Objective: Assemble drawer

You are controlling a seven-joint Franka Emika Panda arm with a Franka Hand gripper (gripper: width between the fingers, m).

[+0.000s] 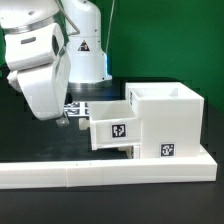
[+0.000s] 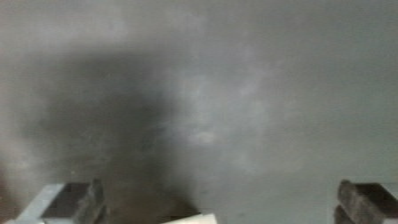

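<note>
The drawer's tall white housing stands at the exterior view's right, with a tag on its lower front. One white tray with a tag on its face sticks out of the housing toward the exterior view's left, partly pushed in. I can make out a second tray below it, set back in the housing. My gripper hangs low just left of the tray, apart from it. In the wrist view my gripper is open and empty, fingertips wide apart over a blurred grey surface, with a small white corner between them.
The low white border wall runs along the front, below the drawer. The marker board lies on the black table behind my gripper. The arm's white body fills the upper left.
</note>
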